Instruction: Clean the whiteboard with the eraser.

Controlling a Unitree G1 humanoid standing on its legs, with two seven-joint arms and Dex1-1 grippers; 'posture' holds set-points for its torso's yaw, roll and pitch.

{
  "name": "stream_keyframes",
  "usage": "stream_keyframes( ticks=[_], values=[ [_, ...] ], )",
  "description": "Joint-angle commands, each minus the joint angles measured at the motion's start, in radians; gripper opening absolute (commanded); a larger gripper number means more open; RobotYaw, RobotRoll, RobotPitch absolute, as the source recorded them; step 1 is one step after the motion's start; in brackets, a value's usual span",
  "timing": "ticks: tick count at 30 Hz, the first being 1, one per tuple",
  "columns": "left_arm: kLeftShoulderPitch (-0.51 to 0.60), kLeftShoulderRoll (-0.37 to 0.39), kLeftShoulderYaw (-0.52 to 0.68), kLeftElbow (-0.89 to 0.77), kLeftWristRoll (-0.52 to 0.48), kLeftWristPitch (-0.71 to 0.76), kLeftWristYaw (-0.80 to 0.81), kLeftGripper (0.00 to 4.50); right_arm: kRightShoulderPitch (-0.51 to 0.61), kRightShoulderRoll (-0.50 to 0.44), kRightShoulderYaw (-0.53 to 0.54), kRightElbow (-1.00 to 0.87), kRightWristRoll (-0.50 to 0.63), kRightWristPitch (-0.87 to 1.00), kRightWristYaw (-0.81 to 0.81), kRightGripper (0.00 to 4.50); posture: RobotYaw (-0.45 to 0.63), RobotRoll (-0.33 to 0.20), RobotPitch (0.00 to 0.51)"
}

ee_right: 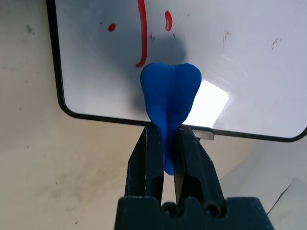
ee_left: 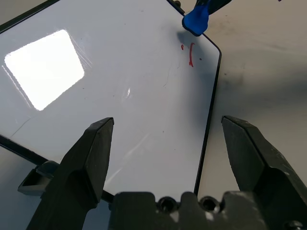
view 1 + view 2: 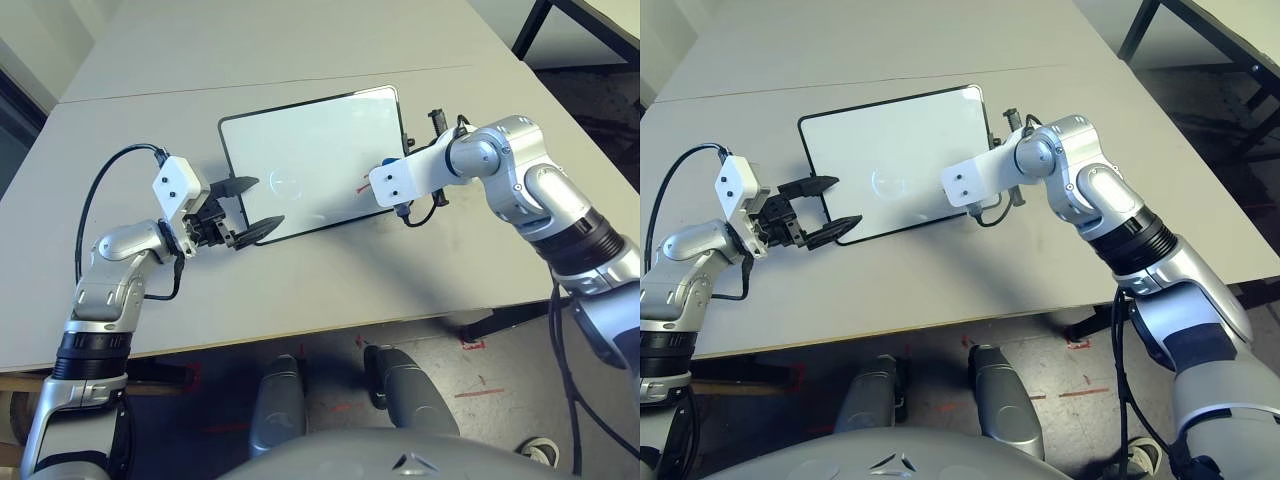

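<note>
The whiteboard [image 3: 300,160] lies flat on the grey table, with short red marker marks [image 3: 365,186] near its near right corner. My right gripper [image 1: 165,127] is shut on the blue eraser [image 1: 170,91], which is squeezed between the fingers. The eraser [image 2: 195,20] hovers over the board's right edge at that corner, just short of the red marks [image 1: 142,38]. At the board's left end my left gripper [image 3: 255,205] stands open, its two fingers reaching over the near left corner with nothing held between them.
The grey table [image 3: 300,290] has bare room in front of and behind the board. A seam [image 3: 250,85] joins a second table behind. A black table leg [image 3: 530,30] stands at the far right. Black cables loop off both wrists.
</note>
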Motion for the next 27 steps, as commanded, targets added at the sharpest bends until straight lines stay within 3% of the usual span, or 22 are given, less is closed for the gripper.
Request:
stream_keyframes(
  ticks=[1,27],
  values=[
    [0.001,0.002,-0.016,0.000,0.017,0.003,-0.009,4.50,0.014,0.009,0.013,0.026,-0.026,-0.003,-0.027,0.09,-0.11,0.000,0.143],
    [0.016,-0.003,-0.015,-0.020,0.015,0.006,0.006,4.50,0.017,0.140,0.072,0.029,-0.068,-0.041,-0.023,0.09,-0.09,0.000,0.144]
  ],
)
